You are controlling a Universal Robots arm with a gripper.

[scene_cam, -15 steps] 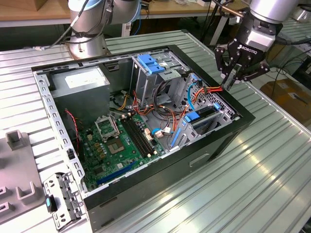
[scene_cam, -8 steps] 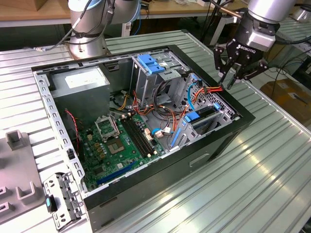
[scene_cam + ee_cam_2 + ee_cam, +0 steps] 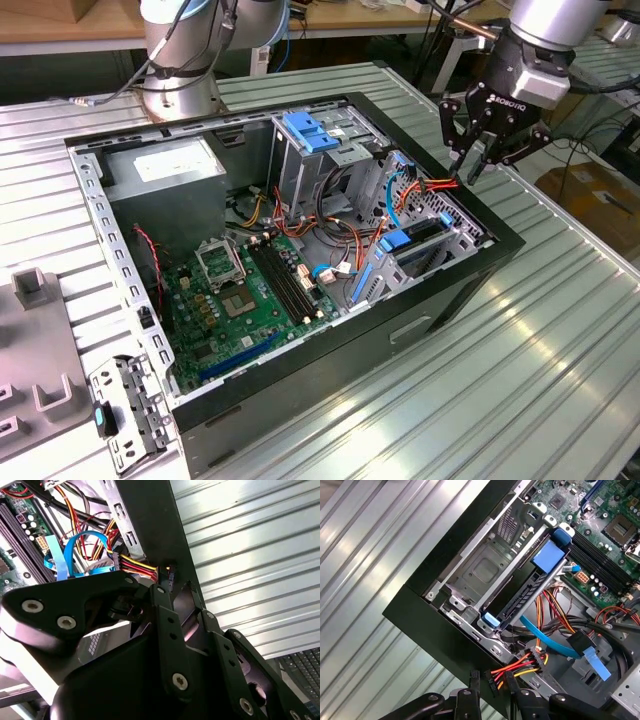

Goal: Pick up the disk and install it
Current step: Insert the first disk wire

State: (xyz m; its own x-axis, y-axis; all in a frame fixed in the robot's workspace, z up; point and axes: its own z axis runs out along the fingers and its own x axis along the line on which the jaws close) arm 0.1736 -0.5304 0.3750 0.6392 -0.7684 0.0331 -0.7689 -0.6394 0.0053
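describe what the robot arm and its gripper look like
The silver-grey arm of round tubular joints has a thin dark cable trailing beside it. The black metal gripper has a blocky body with white lettering. Below the body are jointed black link bars dotted with silver screw heads, seen close in both wrist views.

A robot arm's gripper (image 3: pixel 470 168) hangs at the rim of an open computer case (image 3: pixel 300 385), beside red and orange cables (image 3: pixel 440 186), on a ribbed metal table (image 3: pixel 540 380); its green motherboard (image 3: pixel 225 300) lies exposed.
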